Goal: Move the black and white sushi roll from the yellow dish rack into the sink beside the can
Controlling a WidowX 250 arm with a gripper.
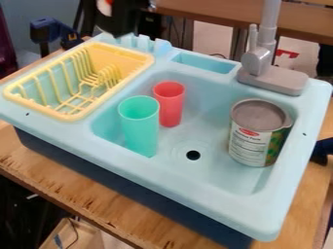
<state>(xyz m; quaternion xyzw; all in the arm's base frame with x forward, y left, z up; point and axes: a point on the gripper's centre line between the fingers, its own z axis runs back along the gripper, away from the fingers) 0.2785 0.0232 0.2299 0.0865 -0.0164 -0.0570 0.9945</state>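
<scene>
Camera view: the black gripper (118, 32) is at the top edge, left of centre, over the back rim of the light-blue sink (149, 177). Whether it is open or closed, or grips anything, cannot be told from this angle. The yellow rack (120, 47), the thing nearest to it, lies below and to its left in the view, set on the sink's drainboard side; its wire-like ribs and slots face up.

Farther below the gripper, slightly to its right, two cups stand upright in the basin, mouths up: the red cup (170, 107) and, nearer the camera and farther from the gripper, the green cup (139, 129). They are close together; contact between them cannot be judged. The drain (193, 155) is a dark round hole beyond the cups from the gripper.

Well apart from the gripper, to its lower right, the can (249, 143) stands upright in the basin near the right wall, with a grey top and a printed label. To the gripper's right, the grey faucet (259, 61) rises from the back rim, beside a shallow rectangular recess (203, 63). The sink rests on a wooden table (78, 187).
</scene>
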